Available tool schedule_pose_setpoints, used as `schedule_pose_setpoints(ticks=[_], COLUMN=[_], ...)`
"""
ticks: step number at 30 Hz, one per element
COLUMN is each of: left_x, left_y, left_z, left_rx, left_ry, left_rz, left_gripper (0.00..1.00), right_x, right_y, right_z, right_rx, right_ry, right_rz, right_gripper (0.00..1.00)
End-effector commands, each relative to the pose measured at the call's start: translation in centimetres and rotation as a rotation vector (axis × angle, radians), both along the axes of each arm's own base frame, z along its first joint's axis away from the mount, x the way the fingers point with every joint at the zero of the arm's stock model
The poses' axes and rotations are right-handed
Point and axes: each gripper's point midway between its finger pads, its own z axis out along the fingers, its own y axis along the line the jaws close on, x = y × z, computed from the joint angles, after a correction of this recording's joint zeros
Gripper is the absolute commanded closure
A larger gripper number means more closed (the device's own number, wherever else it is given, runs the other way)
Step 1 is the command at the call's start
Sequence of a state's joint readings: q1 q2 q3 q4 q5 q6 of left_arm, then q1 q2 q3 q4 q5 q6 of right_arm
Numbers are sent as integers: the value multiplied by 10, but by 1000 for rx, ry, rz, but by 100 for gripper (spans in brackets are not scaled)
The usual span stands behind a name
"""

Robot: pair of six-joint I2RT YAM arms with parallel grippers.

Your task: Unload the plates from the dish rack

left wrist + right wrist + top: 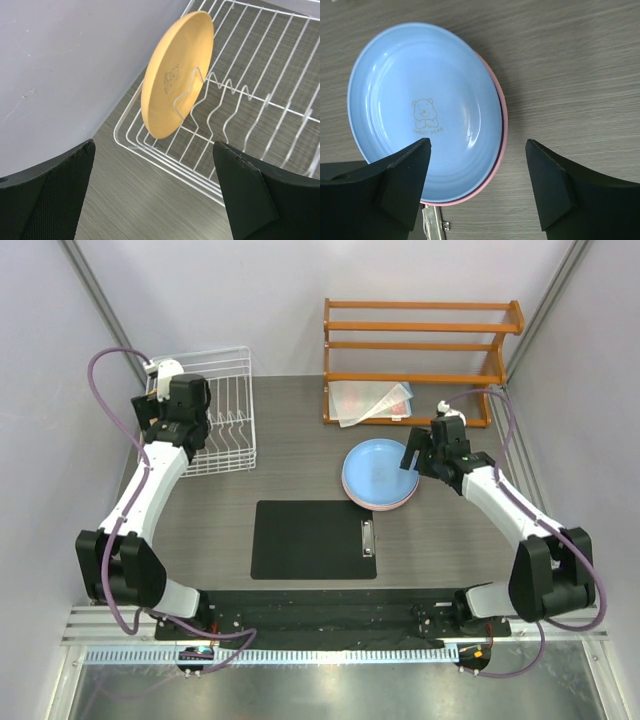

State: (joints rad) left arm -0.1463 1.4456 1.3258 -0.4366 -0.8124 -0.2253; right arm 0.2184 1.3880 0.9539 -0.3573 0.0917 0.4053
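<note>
Stacked at three o'clock: round light blue plastic plate on round pink plate. Not yet out, ten o'clock: round orange-yellow plate in white wire dish rack. Left end effector, right end effector wide, empty.

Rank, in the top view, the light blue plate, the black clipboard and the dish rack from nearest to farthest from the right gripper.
1. The light blue plate, just left of the right gripper.
2. The black clipboard, at the table's centre.
3. The dish rack, far left.
</note>
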Motion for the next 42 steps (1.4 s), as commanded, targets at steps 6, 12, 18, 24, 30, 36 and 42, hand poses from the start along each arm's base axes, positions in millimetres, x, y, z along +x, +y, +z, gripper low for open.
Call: schedule_pose_setpoints(ticks=[6, 12, 18, 24, 30, 36, 42], left_x=[40, 62, 76, 80, 76, 73, 65], left_y=[37, 61, 92, 97, 99, 100, 91], left_z=[12, -10, -31, -37, -29, -10, 19], left_rx=[3, 57, 59, 89, 95, 89, 101], left_ry=[-75, -15, -30, -19, -32, -41, -81], left_rz=[85, 133, 181, 214, 225, 245, 215], left_gripper=[1, 1, 19, 54, 91, 100, 100], right_x=[15, 28, 33, 36, 33, 31, 28], right_y=[-20, -9, -4, 1, 1, 2, 4], right_z=[72, 51, 40, 29, 24, 27, 29], right_rx=[-60, -41, -31, -13, -12, -4, 14], right_ry=[-204, -152, -140, -125, -117, -123, -127], right_rz=[-69, -35, -15, 3, 9, 16, 24], right_gripper=[14, 15, 18, 24, 24, 23, 23])
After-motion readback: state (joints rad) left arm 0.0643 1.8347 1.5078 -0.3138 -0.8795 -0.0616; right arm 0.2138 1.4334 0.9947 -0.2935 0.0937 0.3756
